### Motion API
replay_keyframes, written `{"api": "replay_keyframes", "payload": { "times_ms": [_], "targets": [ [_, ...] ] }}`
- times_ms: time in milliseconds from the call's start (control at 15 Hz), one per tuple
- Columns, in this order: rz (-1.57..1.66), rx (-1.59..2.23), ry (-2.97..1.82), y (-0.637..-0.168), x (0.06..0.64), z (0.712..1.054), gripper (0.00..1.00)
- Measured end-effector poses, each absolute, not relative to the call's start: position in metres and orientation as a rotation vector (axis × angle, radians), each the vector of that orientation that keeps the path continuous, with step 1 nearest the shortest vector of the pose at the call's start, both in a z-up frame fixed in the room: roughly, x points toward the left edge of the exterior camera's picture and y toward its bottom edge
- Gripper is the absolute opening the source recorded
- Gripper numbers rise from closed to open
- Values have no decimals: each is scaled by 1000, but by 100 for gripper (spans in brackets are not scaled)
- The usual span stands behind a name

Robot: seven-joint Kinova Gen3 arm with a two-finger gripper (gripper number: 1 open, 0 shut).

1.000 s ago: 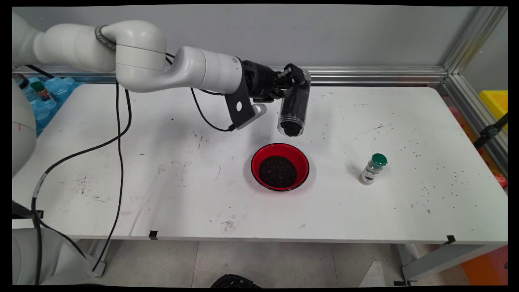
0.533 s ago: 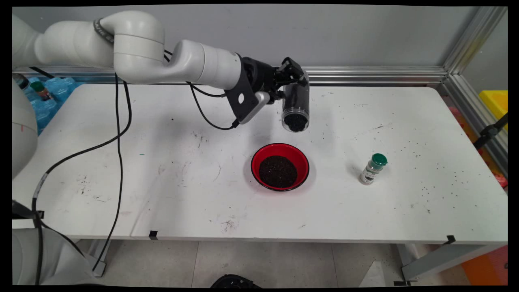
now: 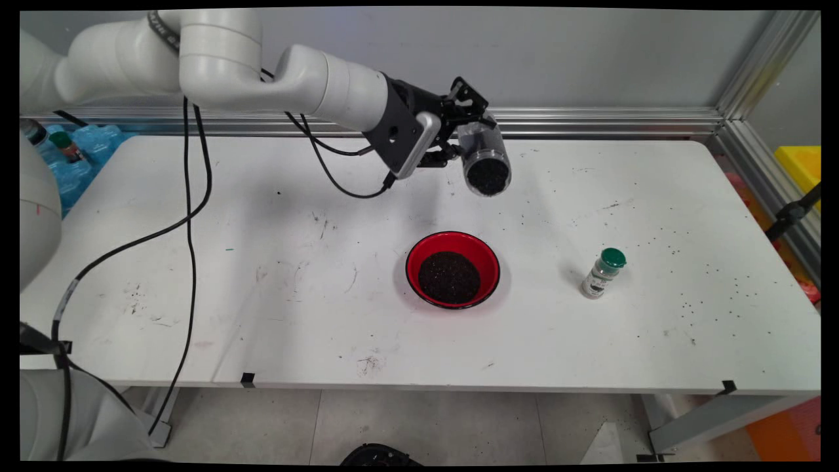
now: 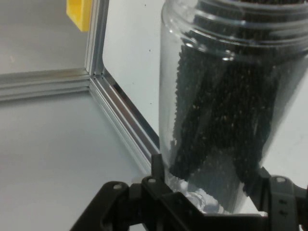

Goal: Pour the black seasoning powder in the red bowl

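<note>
The bowl (image 3: pixel 453 269) is sitting mid-table, red inside, holding a mound of dark grains, and everything else is placed from it. Level with it, well apart toward the table's right end, a green-capped shaker (image 3: pixel 604 273) is standing upright. Behind the bowl and raised clear of the table (image 3: pixel 262 314), the gripper (image 3: pixel 469 128) is clamping a clear jar (image 3: pixel 486 161) by its closed end; the hand view is showing the black linkage pressed against the jar (image 4: pixel 226 110) on both sides. The jar is lying tilted, its open mouth facing the near side and slightly down, dark grains packed along its wall and showing at the mouth.

In my judgement, handling this well is calling for a steady wrist roll: grains are sitting right at the lip, and the mouth is hanging behind the bowl's far rim rather than over it.

The arm is reaching in from the upper left, forearm sloping down toward the wrist, cables hanging below.
</note>
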State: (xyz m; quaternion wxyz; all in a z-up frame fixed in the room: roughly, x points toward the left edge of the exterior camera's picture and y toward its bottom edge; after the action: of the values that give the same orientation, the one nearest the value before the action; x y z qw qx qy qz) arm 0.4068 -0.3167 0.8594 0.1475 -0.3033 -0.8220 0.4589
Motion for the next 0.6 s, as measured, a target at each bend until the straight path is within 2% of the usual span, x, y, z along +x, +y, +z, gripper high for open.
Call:
{"api": "replay_keyframes", "payload": {
  "times_ms": [600],
  "targets": [
    [1117,-560,-2363,-339,409,869,0]
  ]
}}
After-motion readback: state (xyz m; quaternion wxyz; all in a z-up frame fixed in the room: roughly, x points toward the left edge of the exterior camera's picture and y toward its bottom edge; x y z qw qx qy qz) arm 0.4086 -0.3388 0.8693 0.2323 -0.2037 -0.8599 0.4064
